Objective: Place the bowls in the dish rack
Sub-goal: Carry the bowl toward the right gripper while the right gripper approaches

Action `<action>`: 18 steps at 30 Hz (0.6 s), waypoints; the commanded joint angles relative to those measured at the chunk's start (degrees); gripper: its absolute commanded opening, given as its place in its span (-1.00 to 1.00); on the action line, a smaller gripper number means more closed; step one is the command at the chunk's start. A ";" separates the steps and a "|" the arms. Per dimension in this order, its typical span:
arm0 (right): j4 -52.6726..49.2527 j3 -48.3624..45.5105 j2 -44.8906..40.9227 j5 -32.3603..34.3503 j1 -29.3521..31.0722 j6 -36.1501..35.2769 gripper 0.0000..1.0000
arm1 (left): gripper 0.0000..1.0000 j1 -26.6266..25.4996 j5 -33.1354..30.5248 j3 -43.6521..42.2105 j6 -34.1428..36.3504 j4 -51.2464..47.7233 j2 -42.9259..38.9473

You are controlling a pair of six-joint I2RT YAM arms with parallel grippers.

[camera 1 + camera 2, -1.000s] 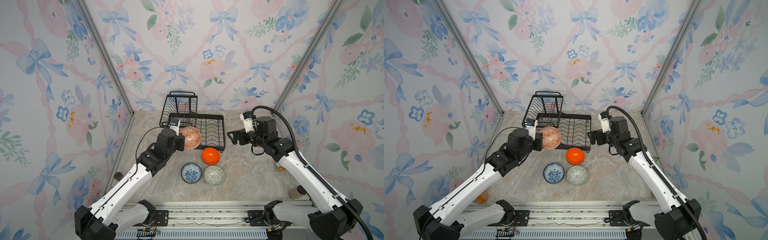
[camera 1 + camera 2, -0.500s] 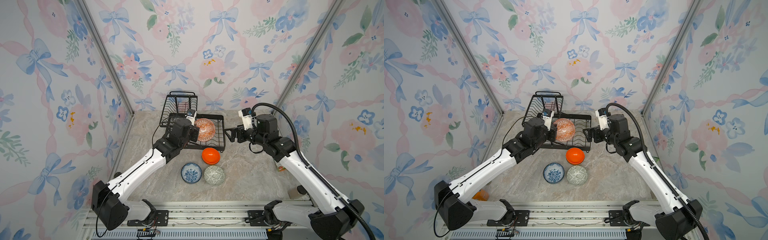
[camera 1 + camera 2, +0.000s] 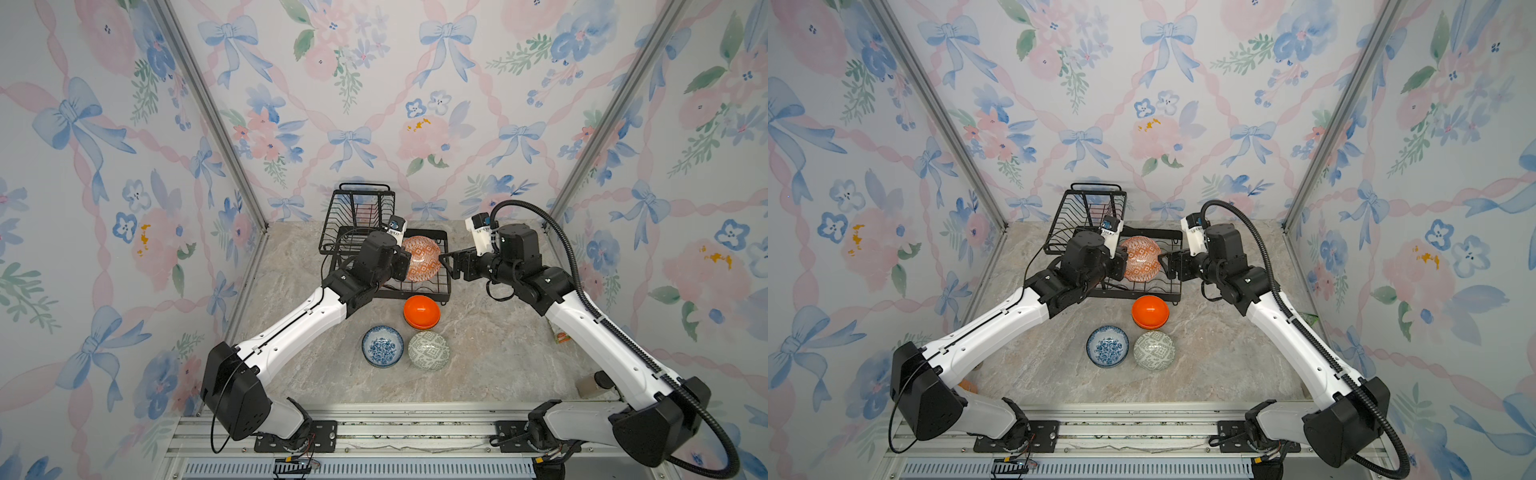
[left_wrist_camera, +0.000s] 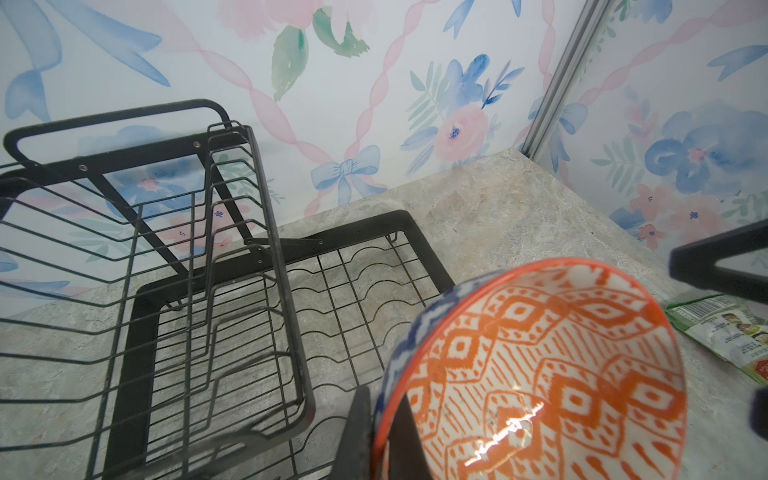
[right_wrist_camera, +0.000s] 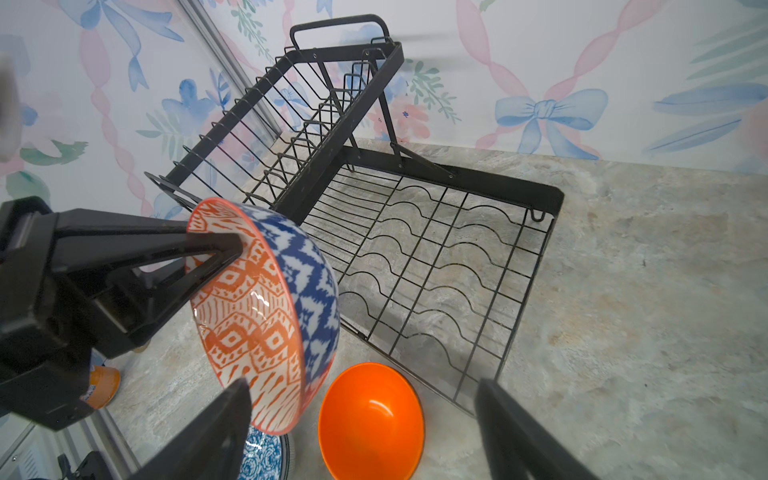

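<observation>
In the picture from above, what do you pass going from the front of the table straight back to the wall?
grey-green bowl → orange bowl → patterned bowl → dish rack's low back rim

Above the dish rack (image 5: 498, 185) much of the low tray's wire floor lies free, but the patterned bowl (image 3: 422, 257) in the left gripper (image 5: 232, 249) hangs over it, the right gripper (image 3: 445, 266) crowds its right rim, the raised basket tier (image 3: 359, 212) walls its back-left corner, and the orange bowl (image 3: 421, 311) sits just before its front.

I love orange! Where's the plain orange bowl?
In both top views the orange bowl sits in the middle, in front of the rack, behind the green bowl.
</observation>
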 commanded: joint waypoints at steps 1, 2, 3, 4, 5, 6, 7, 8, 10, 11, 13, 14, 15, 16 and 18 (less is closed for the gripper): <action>0.50 2.88 1.63 1.13 1.10 1.34 0.60 | -1.00 -0.55 1.10 2.34 0.87 4.07 0.45; 0.50 2.96 1.93 1.33 1.34 1.44 0.58 | -1.00 -0.65 1.14 2.42 0.80 4.05 0.62; 0.51 3.19 2.29 1.56 1.46 1.60 0.54 | -1.00 -0.71 1.18 2.43 0.79 4.04 0.80; 0.44 3.37 2.64 1.77 1.61 1.69 0.50 | -1.00 -0.73 1.16 2.51 0.79 4.09 0.88; 0.34 3.54 2.91 2.10 1.77 1.76 0.44 | -1.00 -0.81 1.21 2.52 0.79 4.18 1.00; 0.33 3.61 3.17 2.29 1.82 1.78 0.37 | -1.00 -0.86 1.28 2.52 0.71 4.29 1.04; 0.24 3.64 3.46 2.49 1.98 1.89 0.30 | -1.00 -0.95 1.51 2.59 0.66 4.29 1.15; 0.32 3.60 3.59 2.69 2.00 2.02 0.24 | -1.00 -1.06 1.55 2.65 0.60 4.37 1.22; 0.33 3.59 4.04 2.88 2.05 2.20 0.12 | -1.00 -1.33 1.66 2.69 0.62 4.58 1.35; 0.33 3.58 4.18 3.03 2.11 2.25 0.10 | -1.00 -1.52 1.72 2.84 0.70 4.64 1.52; 0.42 3.51 4.54 2.91 2.17 2.25 0.01 | -1.00 -1.77 1.55 3.03 0.67 4.59 1.75; 0.31 3.55 4.67 2.96 2.22 2.31 -0.06 | -1.00 -1.86 1.59 3.13 0.62 4.57 1.83; 0.29 3.52 4.82 3.04 2.26 2.33 -0.09 | -1.00 -1.96 1.56 3.22 0.62 4.58 1.94; 0.20 3.60 4.96 2.98 2.29 2.33 -0.11 | -1.00 -2.12 1.59 3.27 0.62 4.64 2.12; 0.16 3.51 5.13 3.35 2.40 2.26 -0.14 | -1.00 -2.31 1.59 3.39 0.62 4.76 2.31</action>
